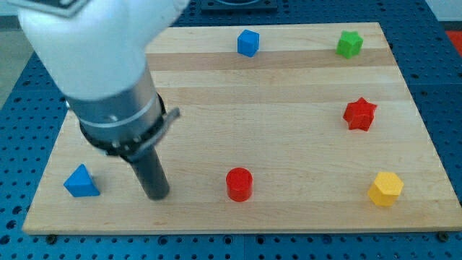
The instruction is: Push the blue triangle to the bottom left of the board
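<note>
The blue triangle [81, 181] lies near the bottom left corner of the wooden board [289, 144]. My tip [157, 195] rests on the board to the right of the triangle, a clear gap apart from it. The arm's white and grey body [108, 72] fills the view's top left and hides that part of the board.
A red cylinder [239, 184] stands at the bottom centre, right of my tip. A yellow hexagon block [385, 189] is at the bottom right, a red star [359, 114] at the right, a green block [349, 44] at the top right, a blue cube [247, 42] at the top centre.
</note>
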Motion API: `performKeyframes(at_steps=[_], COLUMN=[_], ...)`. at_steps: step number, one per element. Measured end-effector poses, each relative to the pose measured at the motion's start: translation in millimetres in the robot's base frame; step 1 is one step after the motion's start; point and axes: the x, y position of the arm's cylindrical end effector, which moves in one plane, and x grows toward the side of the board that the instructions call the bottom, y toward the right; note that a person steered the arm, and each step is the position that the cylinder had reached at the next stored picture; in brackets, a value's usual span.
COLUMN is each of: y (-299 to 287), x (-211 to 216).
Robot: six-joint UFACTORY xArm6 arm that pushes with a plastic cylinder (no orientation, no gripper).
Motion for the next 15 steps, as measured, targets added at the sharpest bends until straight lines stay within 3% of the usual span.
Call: performKeyframes(at_steps=[1, 3, 5, 7, 15], y=[-26.2, -104.3, -113.5, -117.6, -115.7], x=[-32.5, -38.6, -71.3, -36.5, -5.4])
